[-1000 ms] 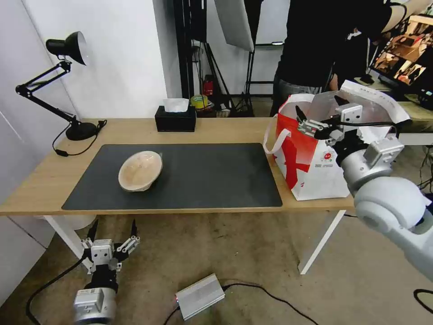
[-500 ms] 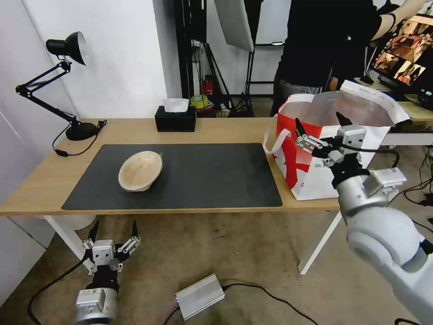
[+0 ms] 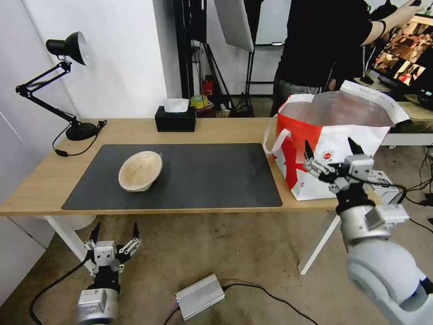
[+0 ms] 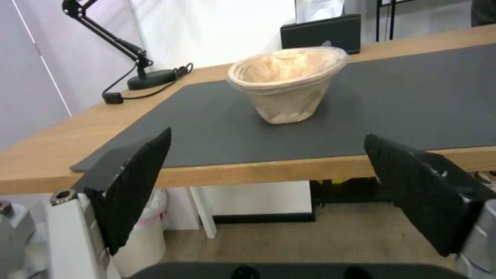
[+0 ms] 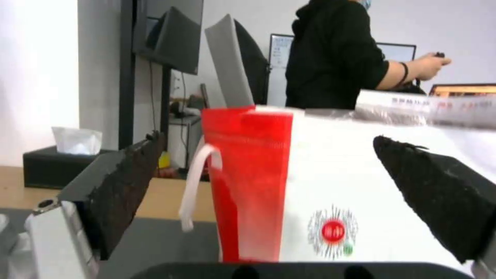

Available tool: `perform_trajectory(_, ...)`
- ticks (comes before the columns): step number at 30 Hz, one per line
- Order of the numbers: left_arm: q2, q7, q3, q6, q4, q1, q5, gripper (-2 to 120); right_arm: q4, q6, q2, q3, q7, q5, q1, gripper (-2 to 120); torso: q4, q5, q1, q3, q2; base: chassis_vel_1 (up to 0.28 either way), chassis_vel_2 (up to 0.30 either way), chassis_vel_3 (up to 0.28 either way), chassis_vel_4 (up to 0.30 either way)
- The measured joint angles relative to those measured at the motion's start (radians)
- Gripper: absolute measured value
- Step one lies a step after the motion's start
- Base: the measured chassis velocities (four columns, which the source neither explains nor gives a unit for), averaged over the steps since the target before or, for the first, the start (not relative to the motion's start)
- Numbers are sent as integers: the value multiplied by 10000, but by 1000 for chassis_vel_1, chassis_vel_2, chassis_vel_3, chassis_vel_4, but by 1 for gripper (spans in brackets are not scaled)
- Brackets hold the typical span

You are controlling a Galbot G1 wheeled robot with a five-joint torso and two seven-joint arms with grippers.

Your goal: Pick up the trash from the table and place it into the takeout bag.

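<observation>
One piece of trash, a shallow beige bowl (image 3: 140,170) (image 4: 287,83), rests tilted on the dark grey mat (image 3: 203,178) of the light-wood table (image 3: 135,128). The white and red takeout bag (image 3: 331,149) (image 5: 331,193) stands open at the table's right end, foil lining showing. My right gripper (image 3: 330,152) (image 5: 269,205) is open and empty, in front of the bag's near face and below its rim. In front of the table's front left edge, near table-top height, my left gripper (image 3: 114,231) (image 4: 269,193) hangs open and empty, facing the bowl.
A black tissue box (image 3: 175,118) sits at the table's back edge. A black desk lamp (image 3: 67,85) stands at the back left with its cord on the wood. A silver box (image 3: 200,295) and cables lie on the floor. A person (image 3: 324,45) stands behind the bag.
My right gripper has come down and back from above the bag's opening to in front of its near face, still open and empty. The left gripper has barely moved.
</observation>
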Motion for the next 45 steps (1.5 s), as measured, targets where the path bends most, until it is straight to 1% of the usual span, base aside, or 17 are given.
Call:
perform_trajectory(4, -5, 0, -1, 0, 4, -1, 2, 100, -46, 230, 321, -99, -15, -407, -412, 100, 1, 0, 0, 0, 0, 0, 0, 0, 0)
perform_trajectory(8, -5, 0, -5, -2, 16, 1, 2, 100, -205, 473, 469, -256, -28, -794, -642, 100, 0, -1, 0, 0, 0, 0, 0, 0, 0)
perform_trajectory(11, -7, 0, -7, -5, 46, -1, 3, 100, -594, 784, 618, -790, -16, -1143, -811, 100, 1, -1, 1, 0, 0, 0, 0, 0, 0)
perform_trajectory(15, -21, -1, -8, -8, 56, 6, 4, 100, -1087, 1136, 813, -1073, -15, -1624, -918, 100, 1, 0, 0, 0, 0, 0, 0, 0, 0)
perform_trajectory(21, 5, -2, -33, -16, 64, 32, 4, 100, -1487, 1441, 914, -1128, -173, -1820, -1186, 100, 0, 0, 0, 1, 0, 0, 0, 0, 0)
perform_trajectory(24, 22, -4, -31, -18, 76, 28, 4, 100, -1766, 1629, 927, -1078, -481, -2037, -1390, 100, 1, 0, 1, 1, 0, 0, 0, 0, 0)
perform_trajectory(30, 25, -4, -11, -31, 159, 4, 4, 100, -2172, 1708, 960, -1047, -912, -2345, -1604, 100, 0, 0, 1, 1, 0, 0, 0, 0, 0)
perform_trajectory(45, 42, -7, -37, -39, 156, 1, -10, 100, -2619, 1618, 1181, -1143, -518, -2491, -1586, 100, 1, 0, 1, 1, 0, 0, 0, 0, 0)
